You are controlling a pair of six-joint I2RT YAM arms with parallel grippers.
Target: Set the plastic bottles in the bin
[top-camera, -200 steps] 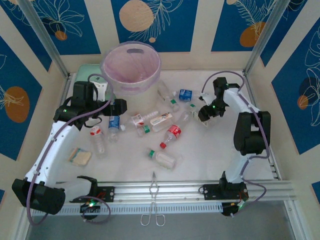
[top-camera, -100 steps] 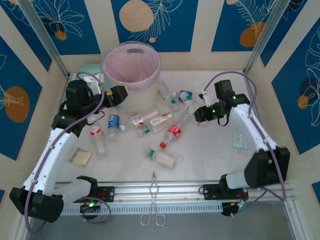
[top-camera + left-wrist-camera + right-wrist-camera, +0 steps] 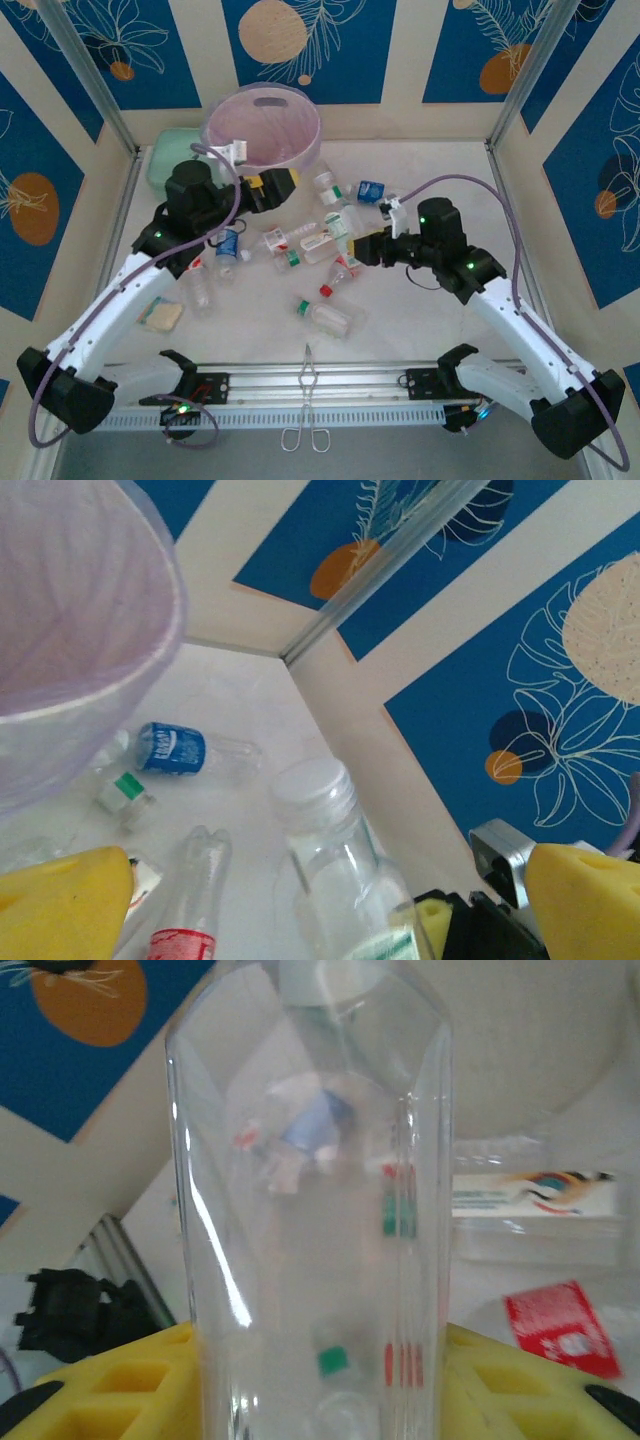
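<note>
bottle: light, thin-walled, slick, dents easily; grip mid-body
right claw: clamped round bottle
left claw: wide apart

The left arm and right arm share white link shells and black joint housings dotted with small green lights. A lilac cable loops along each. Black mounts sit at seven and five o'clock overhead. The left gripper and right gripper carry yellow fingers moulded with rectangular pockets.
</note>
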